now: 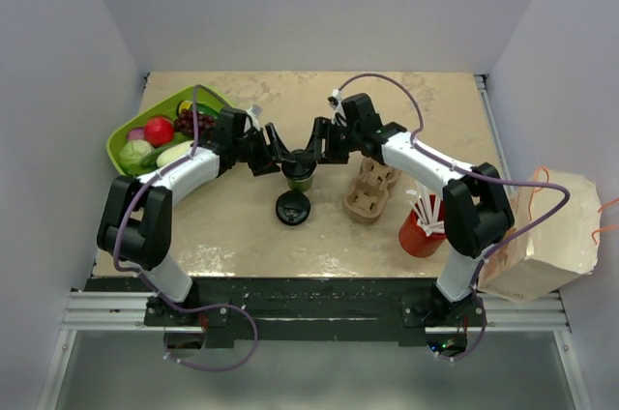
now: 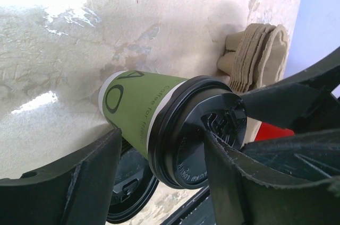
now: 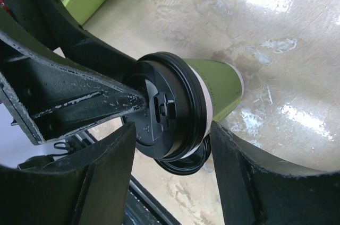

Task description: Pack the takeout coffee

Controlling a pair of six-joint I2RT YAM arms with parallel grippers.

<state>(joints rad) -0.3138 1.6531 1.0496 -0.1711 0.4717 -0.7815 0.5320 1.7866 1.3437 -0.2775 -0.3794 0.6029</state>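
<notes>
**A:** Where's the takeout coffee (image 1: 301, 176)?

**B:** Upright mid-surface (image 1: 232, 236), lid on, long axis vertical, right between both arms, so neither is nearer. My right fingers (image 3: 255, 182) are half-spread around its lid rim, not yet gripping it. My left fingers (image 2: 90, 182) flank the lid. Contact there I can't tell.

**A:** Containers?

**B:** The cardboard carrier (image 1: 370, 190) just to its right looks empty. The paper bag (image 1: 542, 236) hides its contents. The green tray (image 1: 114, 144) holds produce.

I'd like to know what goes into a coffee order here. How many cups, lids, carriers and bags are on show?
Cups: 2, the green cup and the red cup
Black lids: 2, the fitted lid and the loose lid
Cardboard carrier: 1
Paper bag: 1
Total: 6
</notes>
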